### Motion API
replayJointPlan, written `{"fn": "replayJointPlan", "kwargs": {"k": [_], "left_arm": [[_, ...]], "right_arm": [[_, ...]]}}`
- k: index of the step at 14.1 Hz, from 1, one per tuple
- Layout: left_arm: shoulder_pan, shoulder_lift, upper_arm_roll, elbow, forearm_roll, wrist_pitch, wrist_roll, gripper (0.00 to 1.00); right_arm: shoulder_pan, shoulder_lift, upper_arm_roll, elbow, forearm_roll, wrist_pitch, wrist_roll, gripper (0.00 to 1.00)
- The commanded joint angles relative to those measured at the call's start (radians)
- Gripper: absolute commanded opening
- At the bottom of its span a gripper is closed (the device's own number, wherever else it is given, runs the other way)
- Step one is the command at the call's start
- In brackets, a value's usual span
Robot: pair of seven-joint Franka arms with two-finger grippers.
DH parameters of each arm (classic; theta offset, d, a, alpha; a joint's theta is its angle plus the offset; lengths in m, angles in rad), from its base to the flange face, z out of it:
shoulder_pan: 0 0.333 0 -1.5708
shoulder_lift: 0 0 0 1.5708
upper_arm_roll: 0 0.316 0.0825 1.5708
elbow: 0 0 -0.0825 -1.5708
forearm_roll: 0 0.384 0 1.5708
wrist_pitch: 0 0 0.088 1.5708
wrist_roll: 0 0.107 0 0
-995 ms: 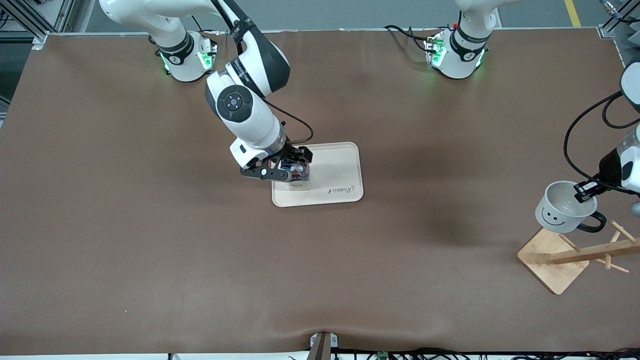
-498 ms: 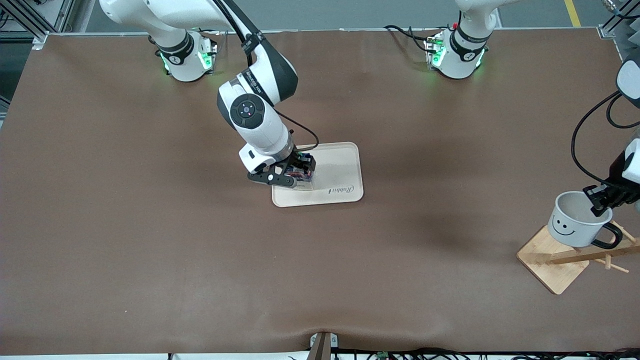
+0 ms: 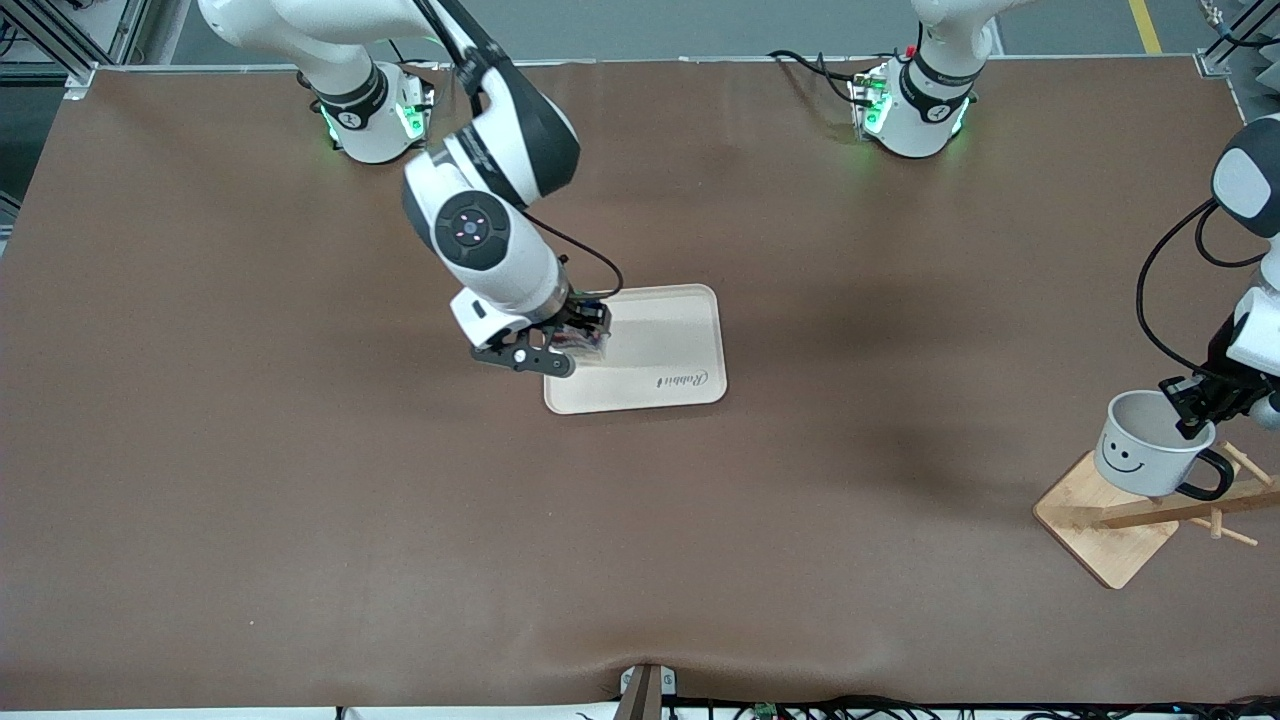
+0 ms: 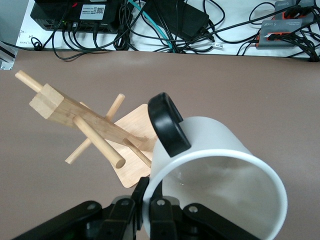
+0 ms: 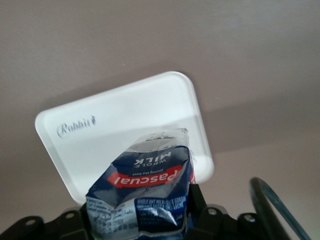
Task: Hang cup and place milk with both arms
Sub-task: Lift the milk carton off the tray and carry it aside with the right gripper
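So the right gripper (image 3: 570,345) is closing around the milk (image 5: 145,192) over the tray (image 3: 680,340), while the left gripper (image 3: 1197,408) pinches the cup (image 3: 1145,455) rim above the wooden rack (image 3: 1120,520).

Your right arm (image 3: 490,215) comes from its base at the top of the front view and bends down over the table's middle; its wrist tilts, and the right gripper (image 3: 575,345) is above the table with its jaws closing around the milk (image 5: 145,192), one finger on each side of the carton. Your left arm (image 3: 1245,250) drops in at its own end of the table, forearm nearly vertical, wrist pointing down. The left gripper (image 3: 1195,410) has its fingers pinched tight on the rim of the cup (image 3: 1150,455), holding it up in the air
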Motion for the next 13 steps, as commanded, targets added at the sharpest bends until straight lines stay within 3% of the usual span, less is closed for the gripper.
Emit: {"fn": "replayJointPlan", "kwargs": {"k": [1,4,8,13], "left_arm": [[0.014,-0.080,-0.011,-0.066,-0.019,-0.007,0.023,0.00],[0.014,-0.101,-0.012,-0.074,-0.021,-0.036,0.028,0.00],[0.029,-0.092,-0.008,-0.074,-0.073,-0.038,0.129,0.00],[0.037,-0.089,-0.008,-0.074,-0.115,-0.027,0.207,0.00]], "right_arm": [[-0.117,-0.063,0.009,0.060,-0.016,-0.142,-0.116,0.00],[-0.270,-0.159,0.008,-0.036,-0.052,-0.149,-0.356,0.00],[-0.445,-0.265,0.008,-0.241,-0.096,-0.136,-0.525,0.00],[-0.683,-0.282,0.011,-0.394,-0.093,-0.057,-0.746,0.00]]}}
